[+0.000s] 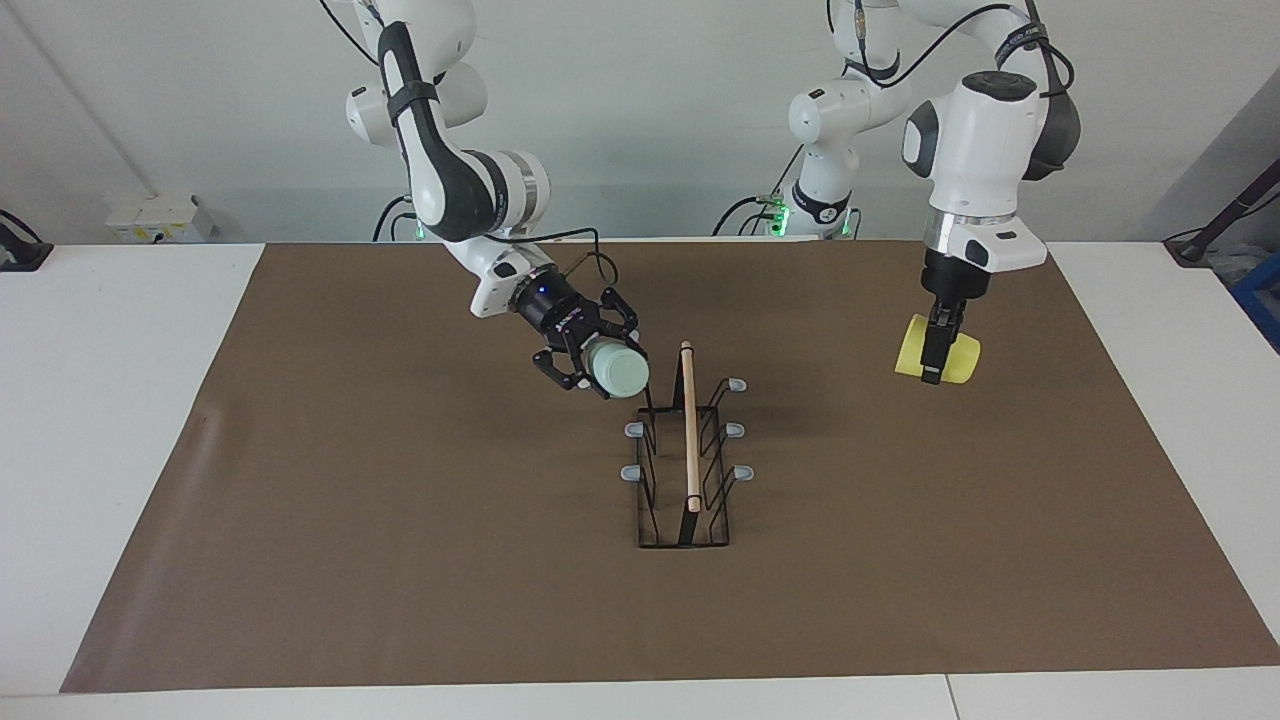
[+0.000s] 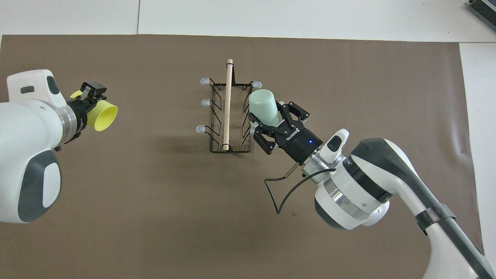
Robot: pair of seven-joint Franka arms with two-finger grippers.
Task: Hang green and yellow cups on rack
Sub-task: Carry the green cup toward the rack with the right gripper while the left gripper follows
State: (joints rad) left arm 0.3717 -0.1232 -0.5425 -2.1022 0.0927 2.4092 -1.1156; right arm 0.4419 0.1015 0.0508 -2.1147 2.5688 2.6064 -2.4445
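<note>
At frame centre, the right hand clamps the green cup beside the rack; at right, the left hand grips the yellow cup over the tabletop.

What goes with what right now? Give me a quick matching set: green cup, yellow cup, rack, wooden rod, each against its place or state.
1. green cup
2. yellow cup
3. rack
4. wooden rod

A. stands on the brown mat, no cup on its prongs
B. gripped by the left gripper
C. lies along the rack's top
D. gripped by the right gripper, beside the rack

Pairs: 1-D, 2-B, 3-A, 4-C
</note>
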